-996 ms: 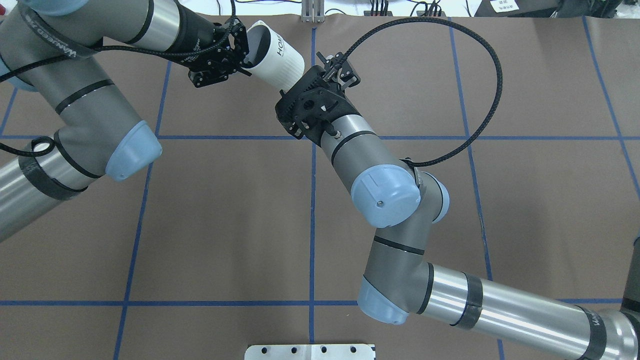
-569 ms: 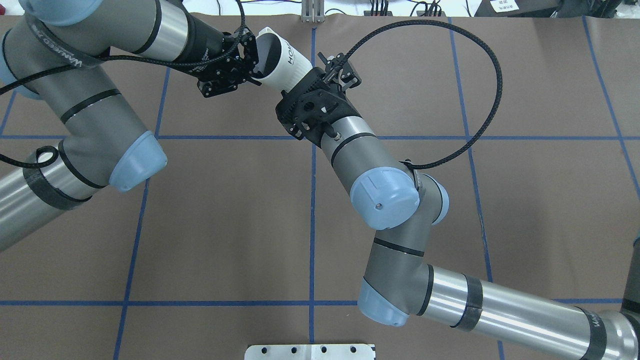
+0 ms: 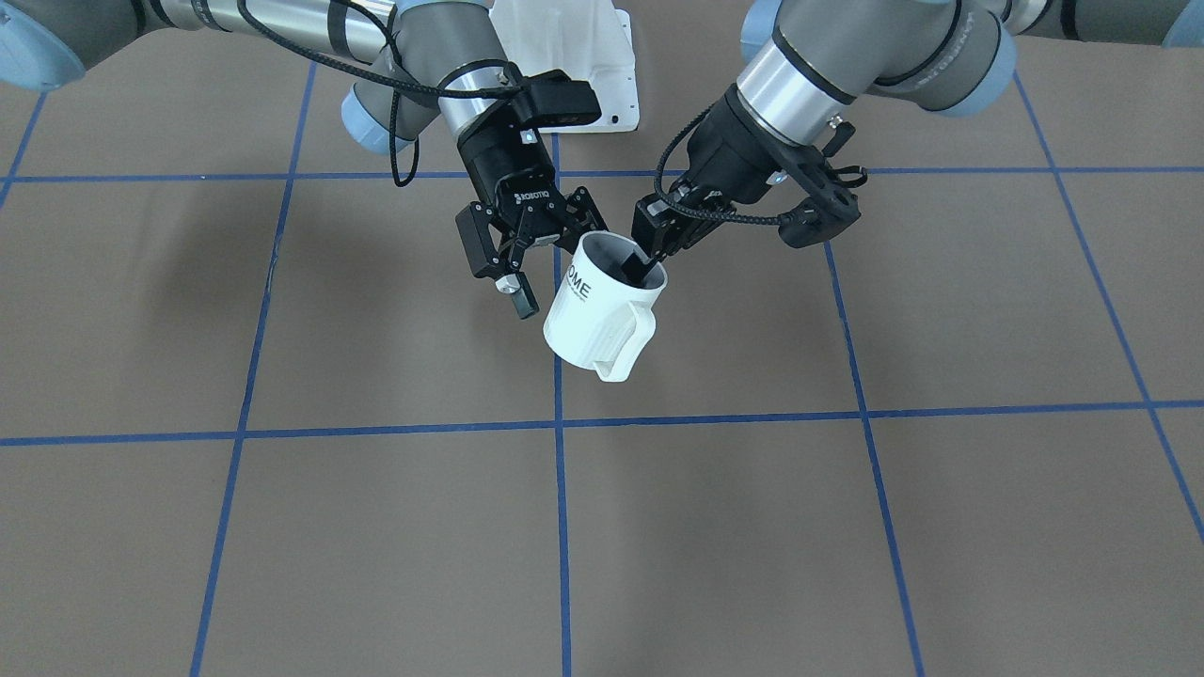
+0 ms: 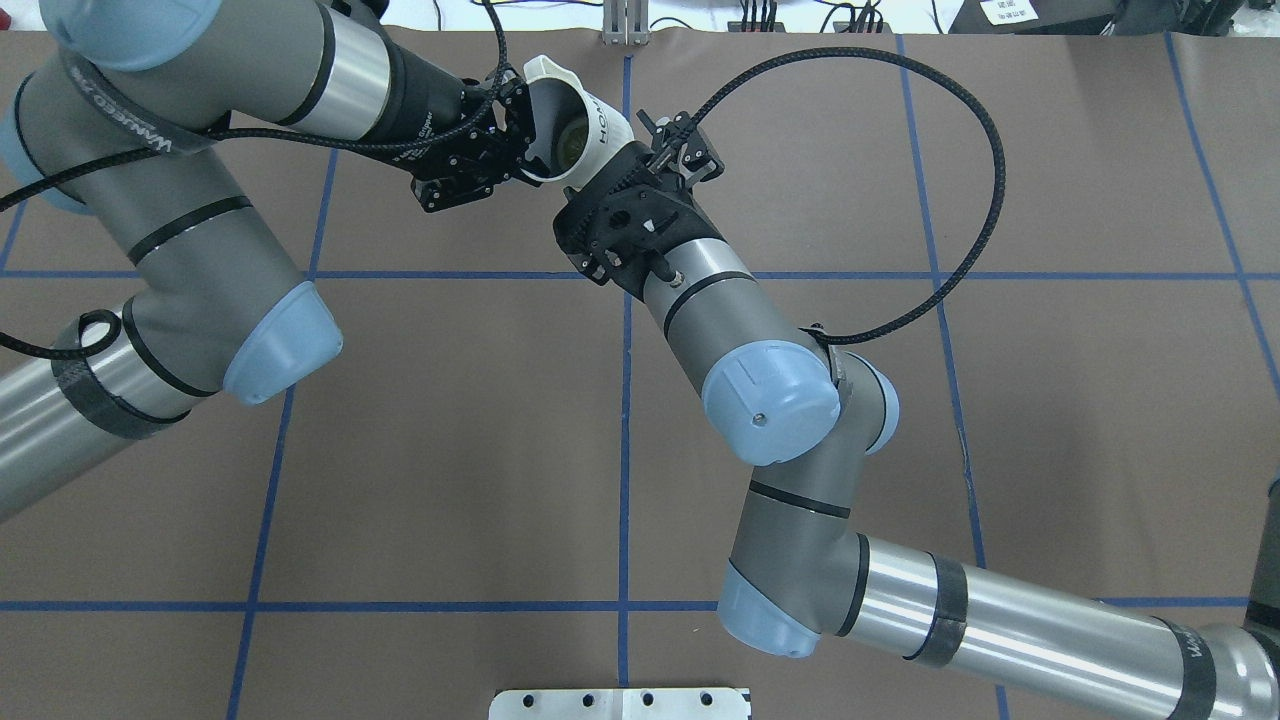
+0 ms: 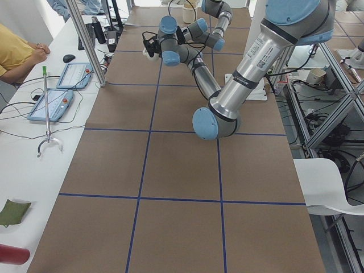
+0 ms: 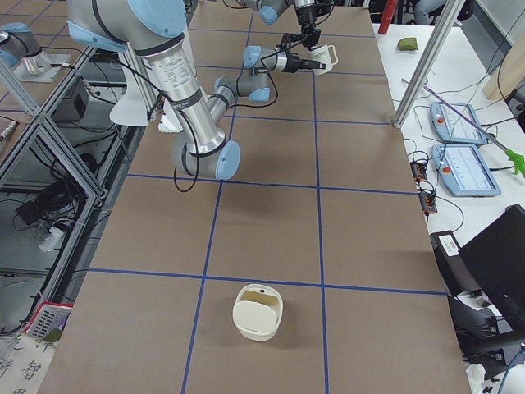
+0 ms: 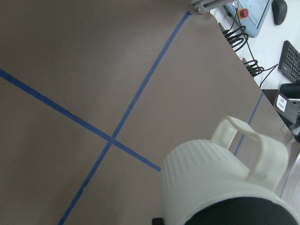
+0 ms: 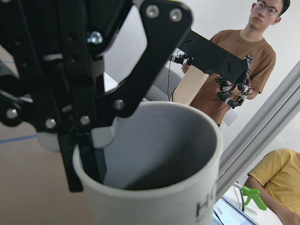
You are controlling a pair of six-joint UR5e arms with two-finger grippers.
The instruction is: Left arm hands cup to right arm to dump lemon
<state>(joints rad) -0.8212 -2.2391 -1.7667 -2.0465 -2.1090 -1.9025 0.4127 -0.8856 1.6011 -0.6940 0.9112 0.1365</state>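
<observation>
The white cup (image 3: 597,315), lettered "OME" with one side handle, hangs tilted above the table; it also shows in the overhead view (image 4: 590,125). My left gripper (image 3: 649,259) is shut on its rim, one finger inside and one outside. In the left wrist view the ribbed cup wall (image 7: 206,173) and handle fill the lower right. My right gripper (image 3: 550,266) is open at the cup's lettered side, one finger beside the wall, apart from it. A dull yellow-green shape (image 4: 568,143) lies deep in the cup; I cannot tell whether it is the lemon.
A cream container (image 6: 258,312) stands on the brown table near the end at my right. A white base plate (image 3: 574,56) sits between the arms. Blue tape lines cross the table. Operators stand beyond the far edge (image 8: 239,56).
The left arm has carried the cup to the right, closer to the right wrist, and turned its mouth more upward. The right arm has barely moved.
</observation>
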